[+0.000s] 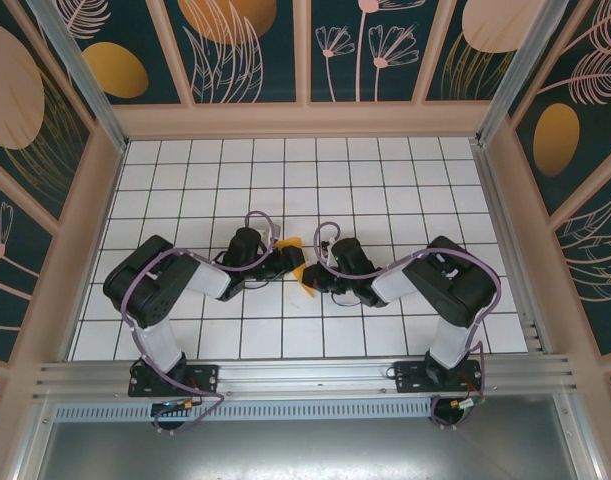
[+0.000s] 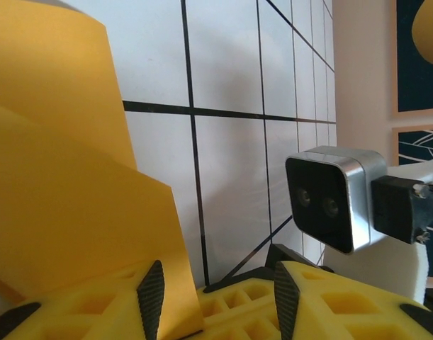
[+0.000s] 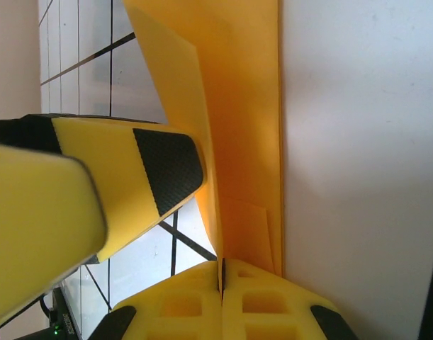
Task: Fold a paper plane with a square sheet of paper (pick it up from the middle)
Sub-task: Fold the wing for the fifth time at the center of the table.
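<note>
the white tiled table point(image 1: 285, 180) takes up most of my overhead view, and both arms are bent inward over its middle; the left arm point(image 1: 170, 285) and right arm point(image 1: 440, 280) meet nose to nose, i take it because the fold needs two holds on one small thing; between them is the square sheet of paper point(image 1: 299, 268), already doubled into a smaller orange-yellow shape with overlapping layers, standing on edge rather than lying flat (from overhead i cannot tell whether a corner touches the tiles); i judge we are mid-fold, well short of a finished dart, since no pointed nose is visible; the right gripper point(image 3: 222, 273) is clamped fully together on the paper's edge, the layers running straight into the seam between its fingers, so it serves as the anchor; the left gripper point(image 2: 216, 290) has its jaws apart, the paper hanging between them close against one pad point(image 2: 152, 294) and well clear of the other, so it grips nothing; from the right wrist i see one of its black pads point(image 3: 166, 166) just beside the sheet's face, placed, i think, to press a flap against the anchored edge; the right arm's wrist camera point(image 2: 329, 198) looms close ahead of the left fingers, so any closing should be gentle to avoid knocking it or tearing the paper.
</note>
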Tool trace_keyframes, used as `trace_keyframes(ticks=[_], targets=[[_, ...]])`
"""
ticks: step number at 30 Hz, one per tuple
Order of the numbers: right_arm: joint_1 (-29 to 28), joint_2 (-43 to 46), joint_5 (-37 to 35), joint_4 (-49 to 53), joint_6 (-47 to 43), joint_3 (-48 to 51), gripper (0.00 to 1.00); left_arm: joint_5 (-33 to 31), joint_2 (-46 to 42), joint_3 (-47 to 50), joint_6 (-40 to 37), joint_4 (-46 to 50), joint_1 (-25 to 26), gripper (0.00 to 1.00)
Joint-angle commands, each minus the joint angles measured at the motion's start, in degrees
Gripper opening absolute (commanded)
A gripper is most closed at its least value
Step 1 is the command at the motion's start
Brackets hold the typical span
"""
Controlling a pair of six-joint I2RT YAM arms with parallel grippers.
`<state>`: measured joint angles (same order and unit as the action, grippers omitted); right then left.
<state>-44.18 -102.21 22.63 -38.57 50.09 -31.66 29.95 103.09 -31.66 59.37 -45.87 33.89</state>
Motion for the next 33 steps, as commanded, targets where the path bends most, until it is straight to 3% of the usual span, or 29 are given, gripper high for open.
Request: trace_keyframes(ticks=[1,9,15,23,28,33], targets=[[-0.66,-3.25,-1.98,7.67,-0.66,-0.75,0.02,-2.9,1.52,-1.28,-1.85,4.43,0.24,0.47],[-0.64,1.3,-3.0,10.75,-1.35,-1.63,0.16,-3.91,3.52,-1.43,-2.14,8.25,0.33,0.44],[-0.65,6.85,-4.67,14.93,-1.75,-1.94,0.19,-3.6,3.39,-1.08,-2.51,7.99,0.25,0.44],[-0.64,8.74,-1.24,12.96,-1.96,-1.3,0.14,-3.43,2.97,-0.95,-2.88,8.38,0.23,0.44],[-0.73,6.55,0.18,13.71,-3.15,-0.6,0.07,-3.65,2.91,-0.77,-2.77,8.48,0.21,0.44],[-1.41,3.94,1.77,13.75,-4.19,0.02,0.06,-3.86,2.91,-0.95,-2.71,8.96,0.3,0.44]])
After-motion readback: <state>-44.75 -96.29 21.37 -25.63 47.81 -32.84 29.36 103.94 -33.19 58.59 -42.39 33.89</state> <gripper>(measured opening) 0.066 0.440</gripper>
